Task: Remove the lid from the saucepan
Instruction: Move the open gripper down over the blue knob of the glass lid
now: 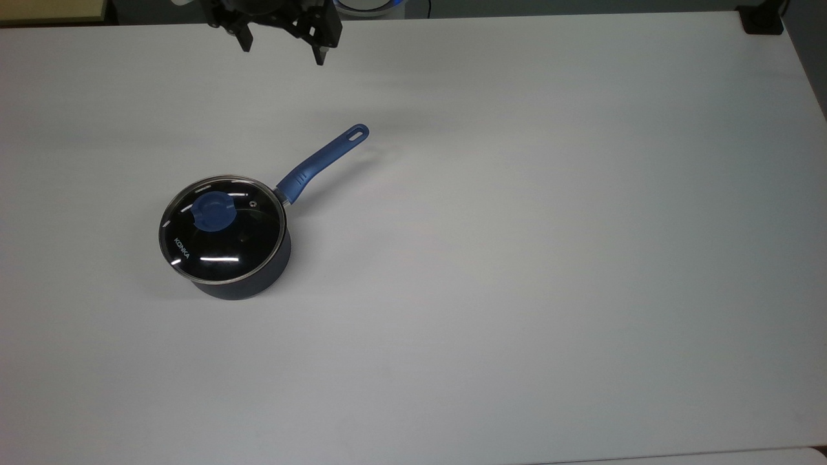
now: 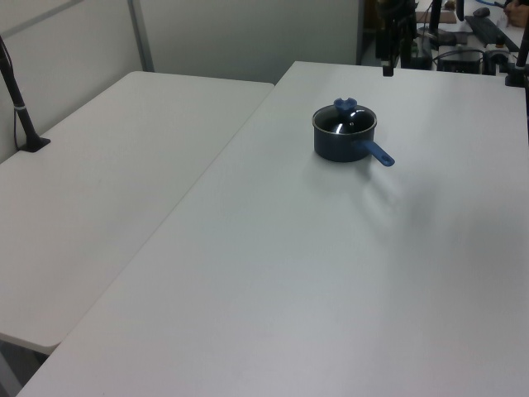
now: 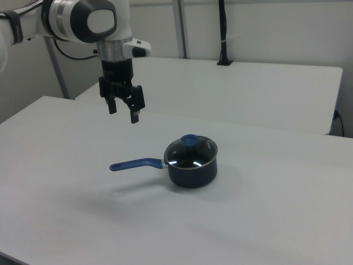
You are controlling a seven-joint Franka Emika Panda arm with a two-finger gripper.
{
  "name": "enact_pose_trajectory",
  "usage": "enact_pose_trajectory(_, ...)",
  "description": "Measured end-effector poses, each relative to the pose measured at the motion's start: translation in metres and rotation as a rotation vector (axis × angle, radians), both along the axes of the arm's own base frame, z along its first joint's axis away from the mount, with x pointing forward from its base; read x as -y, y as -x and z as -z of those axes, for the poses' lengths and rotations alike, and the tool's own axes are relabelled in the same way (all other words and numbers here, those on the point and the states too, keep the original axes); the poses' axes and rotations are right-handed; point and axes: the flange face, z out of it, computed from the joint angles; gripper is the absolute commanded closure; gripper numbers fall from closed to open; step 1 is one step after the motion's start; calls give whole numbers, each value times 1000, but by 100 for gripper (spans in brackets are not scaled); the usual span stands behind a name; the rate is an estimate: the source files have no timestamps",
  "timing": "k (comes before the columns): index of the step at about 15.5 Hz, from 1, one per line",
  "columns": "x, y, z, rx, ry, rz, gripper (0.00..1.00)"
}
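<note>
Top view: a plain white tabletop [image 1: 517, 258] carries the saucepan [image 1: 242, 284] at left, lid [image 1: 221, 229] seated on it.

Left view: a second white table [image 2: 107, 182] adjoins at left.

Right view: the end effector [image 3: 123, 113] hangs above the tabletop's far left, fingers apart, holding nothing.

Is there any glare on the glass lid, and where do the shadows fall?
Top view: white streaks of glare on the lid, and a soft shadow on the table beside the saucepan handle. Right view: a bright reflection on the glass, and a faint shadow left of the pan.
</note>
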Motion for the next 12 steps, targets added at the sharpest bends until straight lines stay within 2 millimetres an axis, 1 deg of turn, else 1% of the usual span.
enact_pose_trajectory(4,16,-3,0,25,20,22,0)
enact_pose_trajectory(8,21,-18,3,104,49,25,0)
enact_pose_trajectory(10,26,-25,9,124,59,30,0)
enact_pose_trajectory(12,30,-33,21,121,72,20,0)
